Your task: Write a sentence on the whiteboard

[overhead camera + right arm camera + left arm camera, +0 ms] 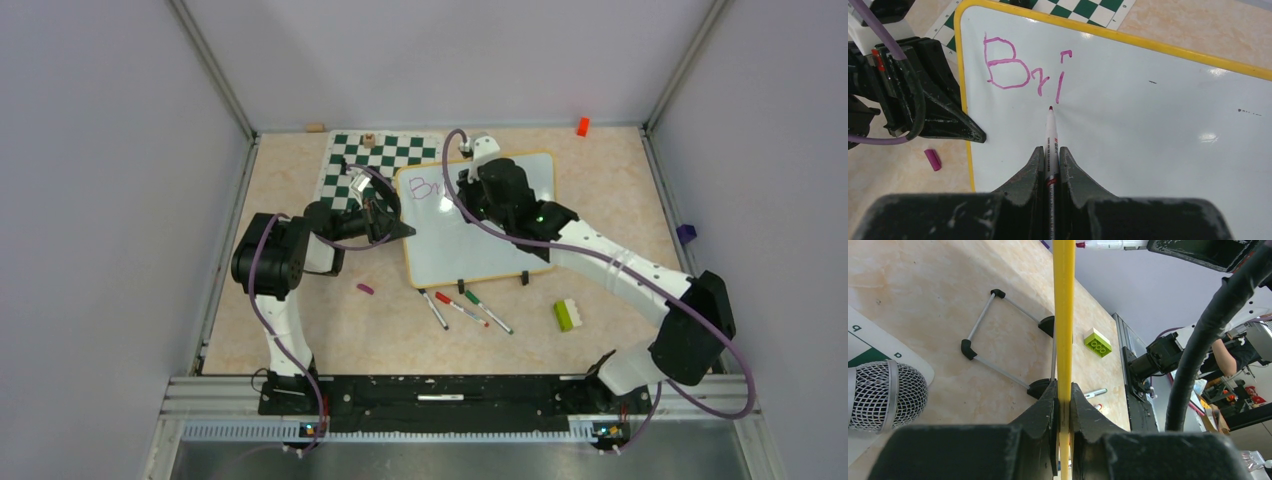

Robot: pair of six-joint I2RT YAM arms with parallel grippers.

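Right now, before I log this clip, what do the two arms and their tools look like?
Both the left arm and right arm have white links between bulky black joints, and a purple cable loops along each. A small green light glows on the right arm. The left tool and right tool have matte black wedge-shaped fingers, scuffed pale along the edges.

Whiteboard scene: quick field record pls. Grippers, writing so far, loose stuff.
left gripper: shut on the yellow rim of the whiteboard
right gripper: shut on marker, tip just below the "i"
writing: "Bri", purple
marker cap: on table, beside the board's left rim
loose: three markers, green-white brick
chess mat: at board's far-left corner
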